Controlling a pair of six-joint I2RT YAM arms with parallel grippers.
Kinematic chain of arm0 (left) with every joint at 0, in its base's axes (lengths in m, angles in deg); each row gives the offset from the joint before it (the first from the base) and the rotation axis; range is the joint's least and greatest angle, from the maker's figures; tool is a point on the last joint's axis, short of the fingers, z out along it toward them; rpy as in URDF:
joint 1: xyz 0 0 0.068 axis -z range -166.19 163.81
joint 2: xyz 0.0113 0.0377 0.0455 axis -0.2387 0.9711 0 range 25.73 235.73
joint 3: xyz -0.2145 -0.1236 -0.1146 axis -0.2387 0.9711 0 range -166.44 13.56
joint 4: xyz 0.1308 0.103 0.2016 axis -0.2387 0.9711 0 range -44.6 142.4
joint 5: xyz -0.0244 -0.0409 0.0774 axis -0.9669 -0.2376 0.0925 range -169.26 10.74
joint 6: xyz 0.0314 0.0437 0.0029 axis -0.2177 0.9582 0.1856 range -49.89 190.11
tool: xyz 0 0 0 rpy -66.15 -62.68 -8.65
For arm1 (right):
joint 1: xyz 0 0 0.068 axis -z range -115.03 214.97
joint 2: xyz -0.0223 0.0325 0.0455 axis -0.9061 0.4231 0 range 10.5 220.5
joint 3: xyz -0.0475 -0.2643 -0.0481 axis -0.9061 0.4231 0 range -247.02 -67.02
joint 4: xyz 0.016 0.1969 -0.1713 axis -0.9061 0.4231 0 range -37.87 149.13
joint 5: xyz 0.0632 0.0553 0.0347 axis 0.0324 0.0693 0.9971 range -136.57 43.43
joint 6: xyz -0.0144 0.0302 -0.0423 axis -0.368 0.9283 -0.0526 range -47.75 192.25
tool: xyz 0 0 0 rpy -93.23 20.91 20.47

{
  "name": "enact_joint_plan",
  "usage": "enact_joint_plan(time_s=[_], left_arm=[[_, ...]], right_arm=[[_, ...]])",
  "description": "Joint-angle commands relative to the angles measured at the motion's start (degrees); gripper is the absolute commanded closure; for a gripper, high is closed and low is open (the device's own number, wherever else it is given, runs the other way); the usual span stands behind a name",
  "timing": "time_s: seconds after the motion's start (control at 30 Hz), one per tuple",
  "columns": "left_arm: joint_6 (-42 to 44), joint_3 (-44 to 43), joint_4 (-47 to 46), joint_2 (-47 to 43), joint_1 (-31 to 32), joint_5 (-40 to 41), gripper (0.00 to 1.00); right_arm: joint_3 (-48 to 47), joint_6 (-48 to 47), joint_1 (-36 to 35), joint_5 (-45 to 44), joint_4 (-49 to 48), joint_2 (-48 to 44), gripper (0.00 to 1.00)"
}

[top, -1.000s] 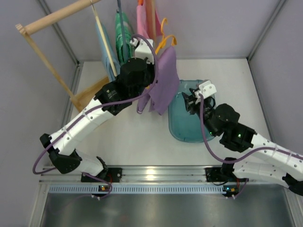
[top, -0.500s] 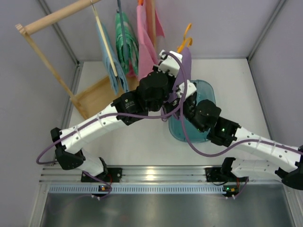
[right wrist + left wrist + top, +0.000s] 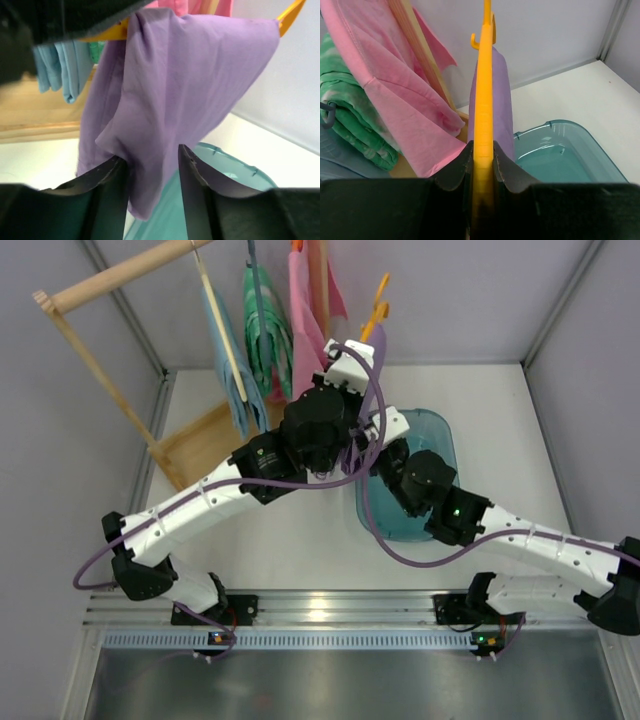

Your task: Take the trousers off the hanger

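Here, left gripper point(image 3: 482, 152) pinching hanger point(image 3: 483, 90) edge, trousers point(image 3: 190, 85) hem inside spread right gripper point(image 3: 151, 156)

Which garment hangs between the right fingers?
The lilac trousers, draped over the orange hanger. The pink garment, green garment and blue garment hang farther back, clear of the right fingers.

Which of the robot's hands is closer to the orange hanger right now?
Left. The left hand is clamped on the orange hanger itself; the right hand sits lower, straddling the lilac trousers hanging from it.
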Motion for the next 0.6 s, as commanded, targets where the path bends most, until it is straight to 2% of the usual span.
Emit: enact_joint_plan(time_s=[0.0, 0.13, 0.2, 0.23, 0.27, 0.33, 0.37, 0.47, 0.57], left_arm=[[0.8, -2.4, -10.1, -4.4, 0.1, 0.7, 1.0], [-0.1, -2.4, -10.0, -4.5, 0.0, -0.1, 1.0], [-0.1, -2.2, -10.0, -4.6, 0.0, 0.0, 1.0], [-0.1, -2.2, -10.0, -4.7, 0.0, 0.0, 1.0], [-0.2, -2.1, -10.0, -4.7, 0.0, -0.1, 1.0], [-0.4, -2.0, -9.9, -4.9, 0.0, -0.3, 1.0], [-0.5, -2.0, -10.0, -5.0, 0.0, -0.4, 1.0], [-0.8, -2.0, -9.8, -5.0, 0.1, -0.5, 1.0], [-1.1, -1.8, -9.8, -5.1, 0.0, -0.3, 1.0]], right_arm=[[0.1, -1.1, 0.1, -0.1, -4.7, -3.6, 0.67], [-1.3, -1.9, 0.1, -0.3, -4.2, -3.9, 0.79], [-2.0, -2.5, 0.3, -0.9, -4.1, -3.8, 0.79], [-2.2, -2.6, 0.6, -1.3, -3.8, -3.7, 0.76], [-2.3, -2.4, 0.8, -0.9, -3.7, -3.7, 0.64], [-2.1, -2.2, 0.9, 0.8, -3.7, -3.8, 0.57], [-2.0, -2.2, 1.1, 1.8, -3.6, -3.6, 0.49], [-2.0, -2.6, 1.2, 6.0, -3.0, -2.5, 0.4], [-2.7, -3.0, 1.2, 5.1, -3.2, 0.1, 0.38]])
